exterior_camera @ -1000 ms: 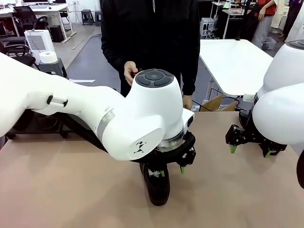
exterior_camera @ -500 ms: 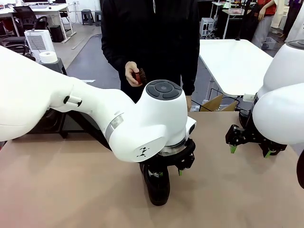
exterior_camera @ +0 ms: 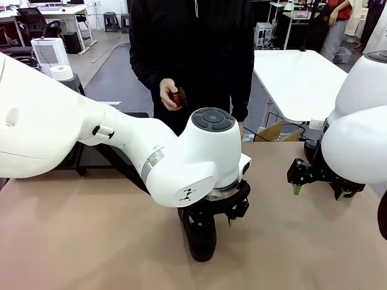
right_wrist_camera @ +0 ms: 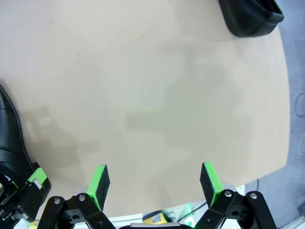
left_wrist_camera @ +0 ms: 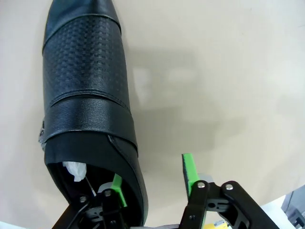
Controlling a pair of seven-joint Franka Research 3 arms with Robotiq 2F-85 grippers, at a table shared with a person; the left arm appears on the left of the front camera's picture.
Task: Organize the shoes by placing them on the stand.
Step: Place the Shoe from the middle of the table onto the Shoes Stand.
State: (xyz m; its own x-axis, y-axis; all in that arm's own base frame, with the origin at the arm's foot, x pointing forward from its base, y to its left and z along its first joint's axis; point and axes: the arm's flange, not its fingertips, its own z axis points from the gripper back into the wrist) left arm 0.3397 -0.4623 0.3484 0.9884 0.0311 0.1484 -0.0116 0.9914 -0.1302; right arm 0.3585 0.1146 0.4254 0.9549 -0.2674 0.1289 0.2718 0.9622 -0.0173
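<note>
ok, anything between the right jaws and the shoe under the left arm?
Just the left gripper's outer finger. In the right wrist view, bare table runs from the right jaws to that finger, beside the shoe; the front view agrees. A second shoe sits off to the side.

You see the shoe at upper left in black leather: pebbled middle panel, smoother bands with faint sheen. The table beneath looks matt, smooth, tan.

Black shoe, dotted embossed band; green gripper pads; tan table.
</note>
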